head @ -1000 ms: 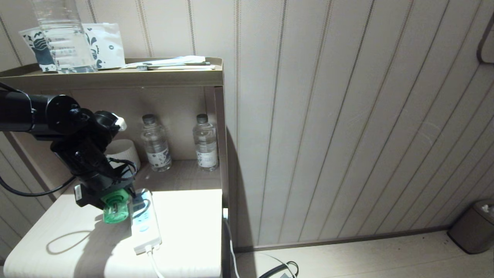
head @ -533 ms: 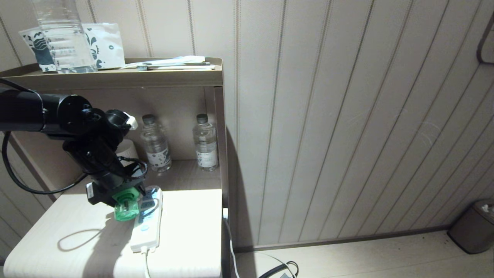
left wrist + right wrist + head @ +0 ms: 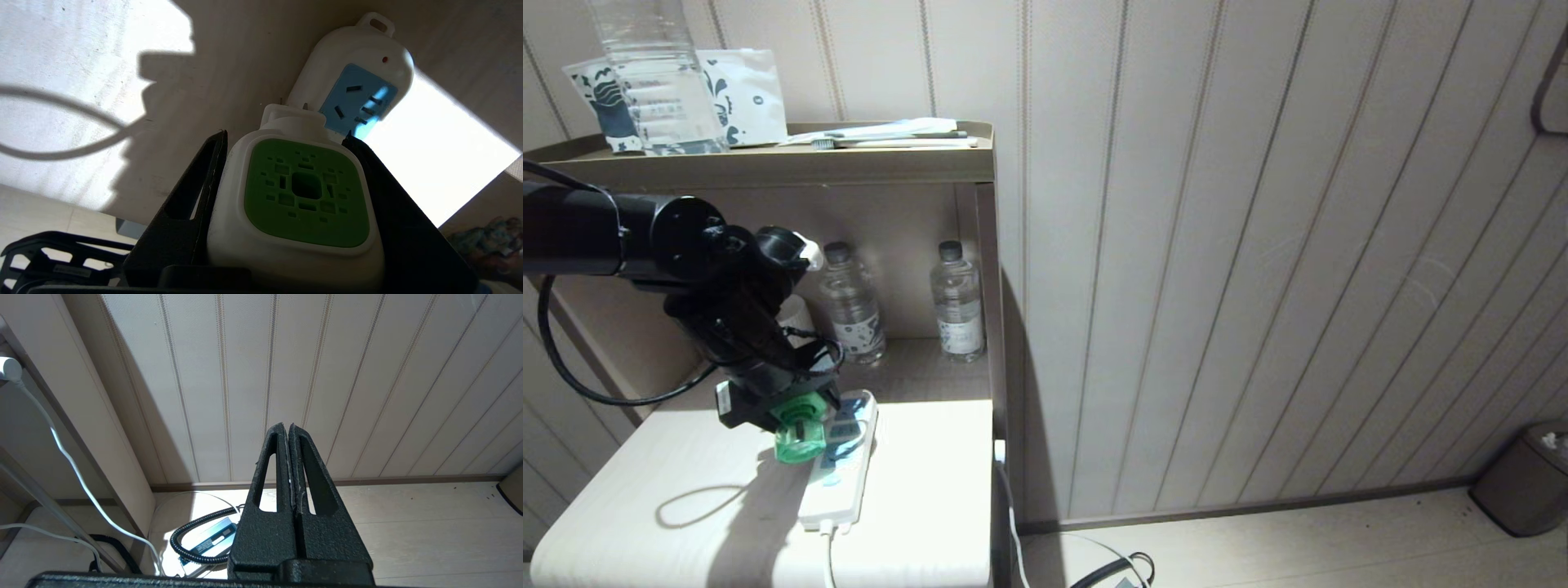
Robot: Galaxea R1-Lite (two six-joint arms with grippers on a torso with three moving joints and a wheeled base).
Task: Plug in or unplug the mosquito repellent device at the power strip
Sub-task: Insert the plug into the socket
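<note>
While left pincer [image 3: 286, 143] grips device [image 3: 304, 196], strip [image 3: 359, 85] just beyond

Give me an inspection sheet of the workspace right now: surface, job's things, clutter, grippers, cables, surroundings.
Surface: pale bedside table top, partly sunlit, partly in the arm's shadow.
Job's things: mosquito repellent device held at the far end of the power strip; in the left wrist view its prongs are not in the blue socket.
Clutter: two water bottles in the niche; large bottle, packets and toothbrush on the shelf above.
Grippers: left gripper jaws clamp the device's white head; right gripper shut, parked toward the wall and floor.
Cables: strip's white cord runs off the table's front; black cable on the floor.
Surroundings: panelled wall, small bin in the corner.
</note>
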